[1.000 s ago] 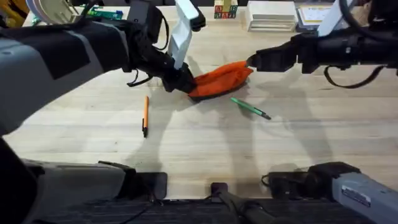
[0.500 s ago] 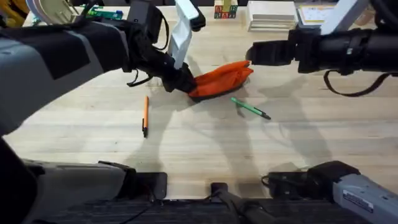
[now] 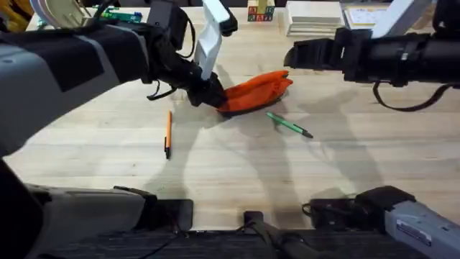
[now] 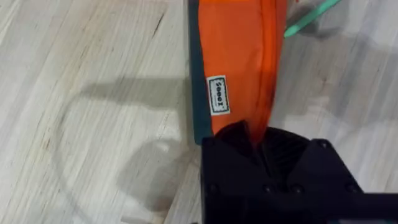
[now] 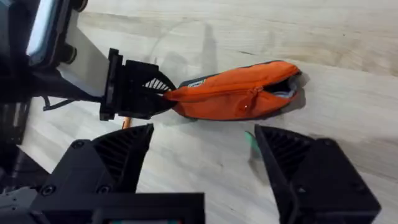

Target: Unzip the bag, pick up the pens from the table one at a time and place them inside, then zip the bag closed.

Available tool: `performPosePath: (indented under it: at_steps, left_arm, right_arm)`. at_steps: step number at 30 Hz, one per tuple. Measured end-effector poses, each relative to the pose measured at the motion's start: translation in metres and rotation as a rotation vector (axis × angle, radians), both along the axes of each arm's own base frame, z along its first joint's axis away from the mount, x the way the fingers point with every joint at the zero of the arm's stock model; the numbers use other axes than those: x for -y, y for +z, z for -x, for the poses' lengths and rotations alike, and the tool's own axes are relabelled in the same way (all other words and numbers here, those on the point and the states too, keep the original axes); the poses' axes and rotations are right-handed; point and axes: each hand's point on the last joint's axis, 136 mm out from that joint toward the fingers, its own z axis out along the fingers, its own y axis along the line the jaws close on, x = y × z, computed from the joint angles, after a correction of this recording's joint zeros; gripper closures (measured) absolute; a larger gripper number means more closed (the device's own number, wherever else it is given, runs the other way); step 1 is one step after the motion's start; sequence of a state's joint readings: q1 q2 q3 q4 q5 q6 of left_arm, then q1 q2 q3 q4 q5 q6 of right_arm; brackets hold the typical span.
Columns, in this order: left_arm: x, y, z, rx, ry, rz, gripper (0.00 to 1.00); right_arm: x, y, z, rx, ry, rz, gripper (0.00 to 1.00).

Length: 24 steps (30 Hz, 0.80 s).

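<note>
On table: 1 bag | 2 pens | left gripper pinching bag

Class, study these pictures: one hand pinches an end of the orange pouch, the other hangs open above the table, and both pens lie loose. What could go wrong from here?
1. The left hand grips the pouch by one end only, so the pouch may swing or slip while a pen goes in.
2. The pouch's mouth gapes only slightly at its far end, so a pen could snag on the fabric.
3. The green pen lies close beside the pouch, and the open right hand could nudge either.
</note>
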<state>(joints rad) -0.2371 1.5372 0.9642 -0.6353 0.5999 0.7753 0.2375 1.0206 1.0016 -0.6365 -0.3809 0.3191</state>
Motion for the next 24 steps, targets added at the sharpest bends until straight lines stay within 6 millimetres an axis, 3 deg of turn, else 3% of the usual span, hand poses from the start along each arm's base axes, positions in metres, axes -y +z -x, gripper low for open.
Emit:
performPosePath:
  at_steps: [12, 14, 16, 24]
  left_arm:
    - [0.0, 0.0, 0.0, 0.0, 0.0, 0.0, 0.958]
    - [0.0, 0.0, 0.0, 0.0, 0.0, 0.0, 0.958]
    - [0.0, 0.0, 0.0, 0.0, 0.0, 0.0, 0.958]
    - [0.0, 0.0, 0.0, 0.0, 0.0, 0.0, 0.958]
  right_arm:
    - [0.002, -0.011, 0.009, -0.096, -0.044, -0.022, 0.003]
    - [0.002, -0.017, 0.01, -0.13, -0.048, -0.017, 0.004]
    - [0.0, -0.039, 0.003, -0.21, -0.052, 0.002, 0.004]
    - [-0.002, -0.066, -0.01, -0.287, -0.054, 0.025, 0.004]
